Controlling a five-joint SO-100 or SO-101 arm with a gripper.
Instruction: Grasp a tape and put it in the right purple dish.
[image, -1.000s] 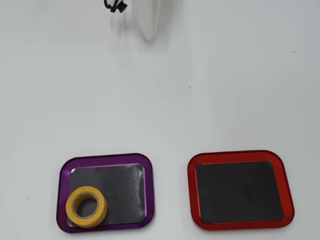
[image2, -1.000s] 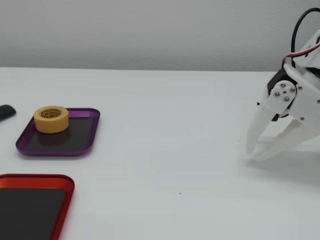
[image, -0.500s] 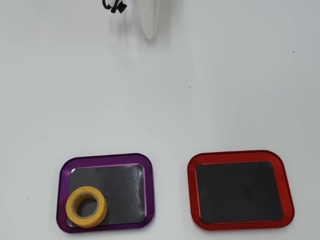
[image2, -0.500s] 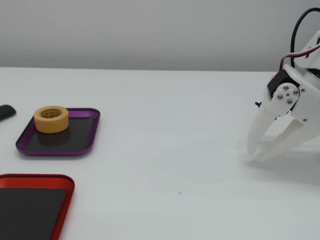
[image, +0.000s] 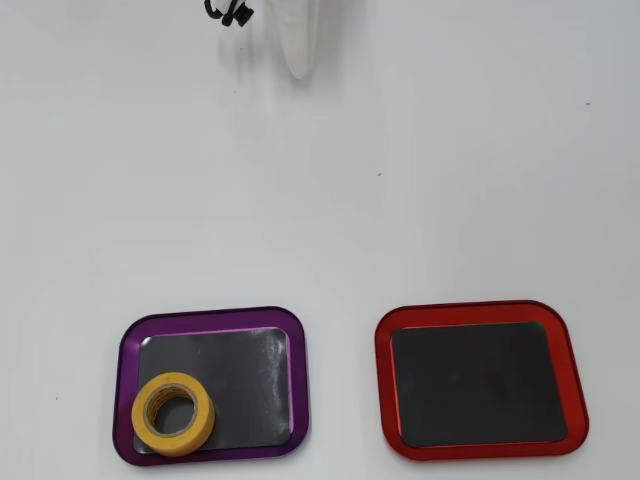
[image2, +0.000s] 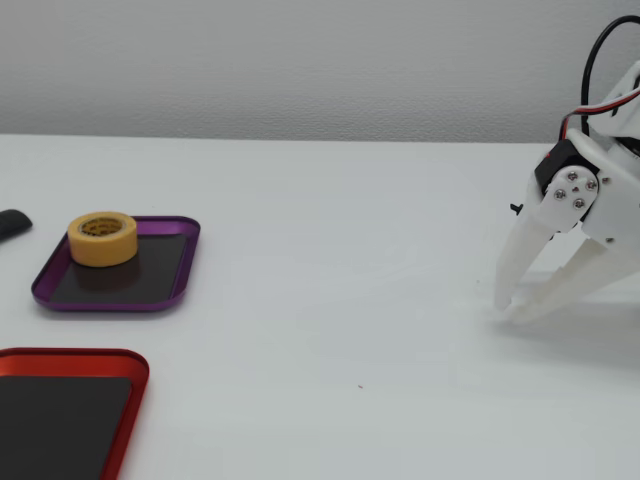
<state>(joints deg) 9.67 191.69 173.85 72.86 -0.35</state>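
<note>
The tape lies flat in the purple dish, hole up, tucked into the corner that sits at about seven o'clock in the overhead view. Its yellow ring covers part of the dish's dark floor and reaches the rim there. In the fixed view the tape sits at the far left end of the dish, toward ten o'clock, and the tan core shows inside the roll.

The red dish lies just beside the purple one, at three o'clock from it in the overhead view, with a strip of bare white table between them. Nothing rests on its dark floor. In the fixed view the red dish is cut off by the lower left corner, at six o'clock from the purple one.

The gripper is well apart from both dishes, over at the right edge of the fixed view. Its two white fingers angle down toward the table and come nearly together at the tips, holding nothing; I can't tell whether the tips touch the table. In the overhead view only a white finger tip pokes in at twelve o'clock, with a bit of black cable beside it.

A small dark object lies on the table at the left edge of the fixed view, at nine o'clock from the tape, too cut off to identify.
</note>
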